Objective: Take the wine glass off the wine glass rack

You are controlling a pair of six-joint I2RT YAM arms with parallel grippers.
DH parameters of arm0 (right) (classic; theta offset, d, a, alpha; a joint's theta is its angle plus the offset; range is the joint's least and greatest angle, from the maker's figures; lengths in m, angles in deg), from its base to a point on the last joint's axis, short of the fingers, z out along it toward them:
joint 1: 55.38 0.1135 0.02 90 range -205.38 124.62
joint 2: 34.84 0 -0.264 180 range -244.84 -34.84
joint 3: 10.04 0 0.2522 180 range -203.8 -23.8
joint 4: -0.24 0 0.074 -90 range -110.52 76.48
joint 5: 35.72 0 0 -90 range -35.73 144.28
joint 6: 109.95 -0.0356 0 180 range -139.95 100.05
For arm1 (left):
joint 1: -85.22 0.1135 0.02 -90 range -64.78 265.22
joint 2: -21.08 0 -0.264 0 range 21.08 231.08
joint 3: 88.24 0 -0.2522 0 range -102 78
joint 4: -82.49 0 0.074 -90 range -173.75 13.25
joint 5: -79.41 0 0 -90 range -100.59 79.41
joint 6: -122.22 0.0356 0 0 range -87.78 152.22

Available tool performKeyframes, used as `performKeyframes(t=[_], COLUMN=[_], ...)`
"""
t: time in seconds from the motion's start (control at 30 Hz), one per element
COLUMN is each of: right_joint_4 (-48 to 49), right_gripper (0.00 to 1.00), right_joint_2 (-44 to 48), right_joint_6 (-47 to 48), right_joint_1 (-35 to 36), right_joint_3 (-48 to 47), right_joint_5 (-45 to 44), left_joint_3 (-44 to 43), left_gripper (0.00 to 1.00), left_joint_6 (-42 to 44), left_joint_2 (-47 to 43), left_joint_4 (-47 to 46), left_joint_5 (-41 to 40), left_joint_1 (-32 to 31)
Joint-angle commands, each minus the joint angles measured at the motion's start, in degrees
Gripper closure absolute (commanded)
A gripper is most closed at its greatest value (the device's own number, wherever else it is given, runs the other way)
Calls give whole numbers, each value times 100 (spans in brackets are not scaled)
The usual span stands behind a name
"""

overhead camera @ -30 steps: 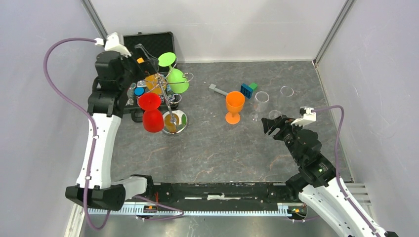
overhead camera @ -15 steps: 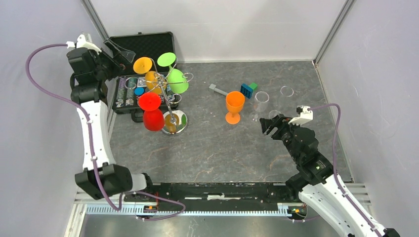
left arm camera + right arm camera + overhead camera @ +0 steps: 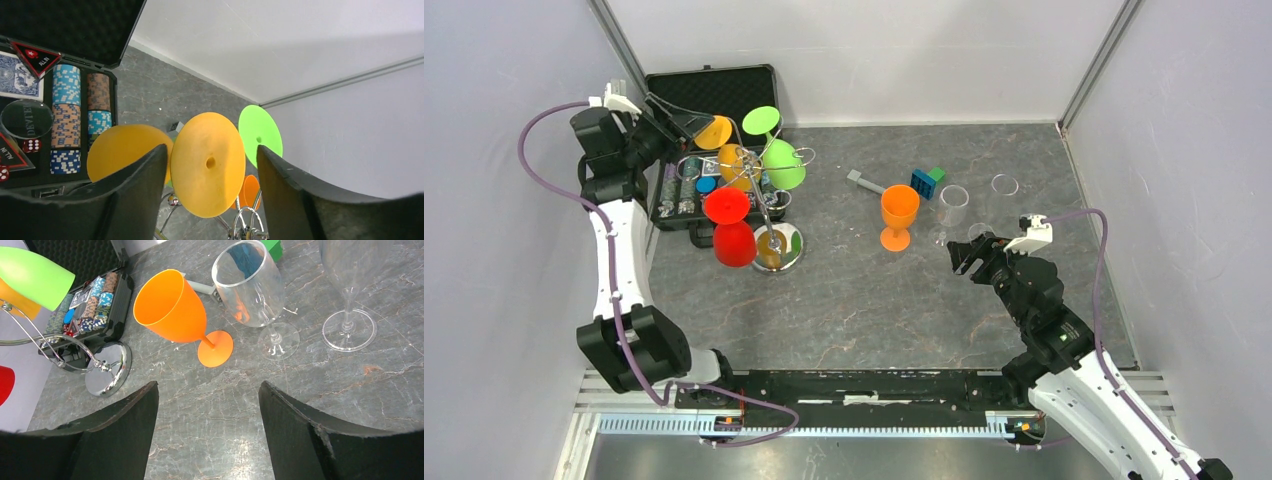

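Note:
The wine glass rack (image 3: 764, 205) stands left of centre on its shiny disc base (image 3: 107, 367), and its chrome hooks (image 3: 250, 225) show at the bottom of the left wrist view. A yellow wine glass (image 3: 736, 165) hangs from it upside down. Its round foot (image 3: 207, 162) sits between the fingers of my left gripper (image 3: 211, 147) (image 3: 692, 127), which stands open around it with a gap on each side. Green (image 3: 784, 163) and red (image 3: 735, 243) glasses hang there too. At the right, my right gripper (image 3: 969, 255) (image 3: 207, 385) is open over bare table.
An open black case (image 3: 714, 85) of poker chips (image 3: 65, 120) lies behind the rack. An orange glass (image 3: 900, 215) and two clear glasses (image 3: 252, 287) (image 3: 347, 280) stand mid-table. Blue and green blocks (image 3: 927, 180) and a grey piece (image 3: 864, 182) lie beyond them.
The left arm swung back to the left, then brought its gripper right so the yellow glass's foot lies between the jaws, which have narrowed. The right arm barely shifted.

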State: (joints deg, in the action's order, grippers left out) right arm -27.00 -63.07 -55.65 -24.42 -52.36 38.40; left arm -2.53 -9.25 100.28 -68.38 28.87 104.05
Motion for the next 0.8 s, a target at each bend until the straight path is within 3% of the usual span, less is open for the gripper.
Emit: performKeyframes(t=[0.0,0.5,0.77], right_joint_4=[239,240,264], right_gripper=[22,22,22], right_joint_2=[13,6,-11], right_joint_6=[110,61,53], right_joint_1=[-11,-16,-16], right_joint_3=[4,30,34], right_joint_5=[-29,-37,-33], left_joint_3=[159,630,678], left_gripper=[35,69,98], left_joint_6=[-534,-1697,-1933], left_joint_2=[90,214,230], left_joint_4=[-482,-1601,-2024], left_joint_5=[474,1195,1317], left_joint_1=[133,326,375])
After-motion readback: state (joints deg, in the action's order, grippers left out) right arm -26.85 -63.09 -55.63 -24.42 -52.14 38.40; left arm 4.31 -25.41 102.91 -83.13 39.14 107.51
